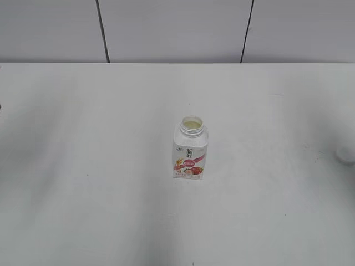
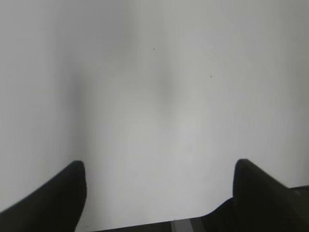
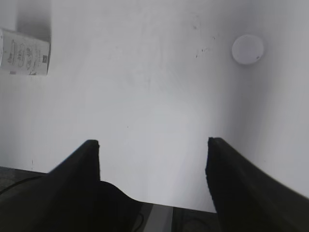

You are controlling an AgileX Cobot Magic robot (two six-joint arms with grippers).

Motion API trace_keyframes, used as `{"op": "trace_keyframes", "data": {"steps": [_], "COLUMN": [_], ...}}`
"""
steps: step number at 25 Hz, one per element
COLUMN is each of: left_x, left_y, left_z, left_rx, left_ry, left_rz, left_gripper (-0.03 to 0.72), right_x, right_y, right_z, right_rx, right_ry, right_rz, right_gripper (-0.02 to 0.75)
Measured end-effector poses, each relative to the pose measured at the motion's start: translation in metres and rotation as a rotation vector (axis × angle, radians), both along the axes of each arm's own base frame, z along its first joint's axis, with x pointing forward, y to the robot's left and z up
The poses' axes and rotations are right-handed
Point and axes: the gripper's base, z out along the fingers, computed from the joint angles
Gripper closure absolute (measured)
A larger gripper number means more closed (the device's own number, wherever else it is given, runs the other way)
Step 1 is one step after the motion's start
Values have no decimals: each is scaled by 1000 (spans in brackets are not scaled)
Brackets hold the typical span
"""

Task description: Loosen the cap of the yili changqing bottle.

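Observation:
The yili changqing bottle [image 1: 190, 150] stands upright in the middle of the white table with its neck open and no cap on it. Its side also shows at the top left of the right wrist view [image 3: 25, 58]. The white cap [image 3: 247, 49] lies flat on the table at the upper right of the right wrist view, and shows faintly at the right edge of the exterior view [image 1: 345, 154]. My right gripper [image 3: 152, 145] is open and empty over bare table. My left gripper [image 2: 159, 166] is open and empty, with only table under it. Neither gripper shows in the exterior view.
The white table [image 1: 89, 166] reaches back to a grey panelled wall [image 1: 172, 30]. The table's near edge shows at the bottom of both wrist views.

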Motion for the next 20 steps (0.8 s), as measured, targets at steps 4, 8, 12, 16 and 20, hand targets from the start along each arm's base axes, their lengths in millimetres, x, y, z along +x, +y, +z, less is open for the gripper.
{"op": "trace_keyframes", "data": {"steps": [4, 8, 12, 16, 20], "left_x": [-45, -89, -132, -165, -194], "left_y": [11, 22, 33, 41, 46], "left_z": [9, 5, -1, -13, -33], "left_rx": [-28, -55, -60, -84, -104], "left_ry": [-69, -127, -236, -398, -486], "left_rz": [-4, -8, -71, -103, -160], "left_gripper": [145, 155, 157, 162, 163], "right_x": [-48, -98, -155, -200, -231], "right_y": [3, 6, 9, 10, 7], "right_z": [12, 24, 26, 14, -4], "right_rx": [-5, -13, -6, -33, -90], "right_ry": [-85, -213, -360, -483, -576], "right_rz": [0, 2, -22, -34, -47], "right_gripper": [196, 196, 197, 197, 199]}}
